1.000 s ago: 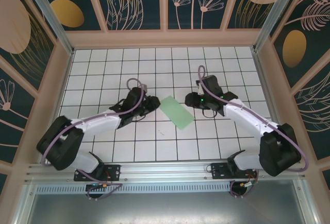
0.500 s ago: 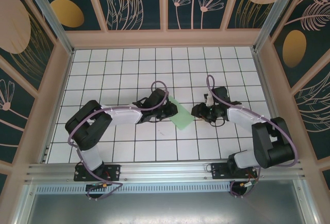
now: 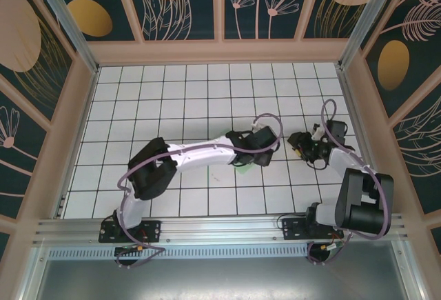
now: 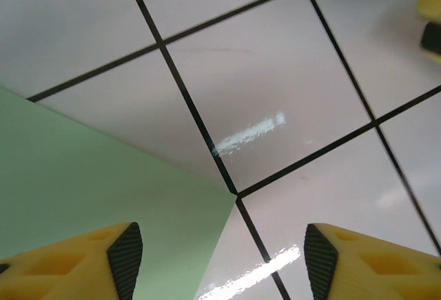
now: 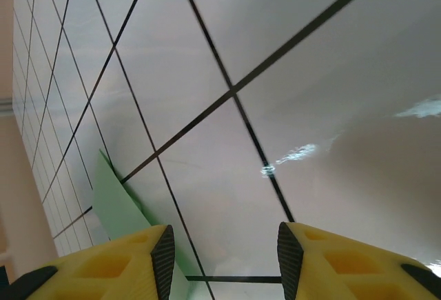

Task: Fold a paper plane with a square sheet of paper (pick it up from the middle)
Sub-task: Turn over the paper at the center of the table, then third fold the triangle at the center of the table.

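The pale green sheet of paper (image 3: 242,170) lies flat on the grid table, mostly hidden under my left arm in the top view. In the left wrist view, one corner of the sheet of paper (image 4: 103,196) reaches between the fingers. My left gripper (image 3: 269,150) (image 4: 217,272) hovers open over that corner, stretched far to the right. My right gripper (image 3: 296,145) (image 5: 224,258) is open, just right of the left one, over bare tiles. An edge of the paper (image 5: 114,200) shows beside its left finger. No folded paper plane is in view.
The white grid table (image 3: 172,107) is walled by a wooden frame (image 3: 220,52) at the back and sides. A yellow fingertip (image 4: 431,10) of the right gripper shows at the upper right of the left wrist view. Both arm bases sit at the near rail (image 3: 220,230).
My left arm has swept right across the paper and now covers most of it. My right gripper has backed off to the right, away from the sheet.
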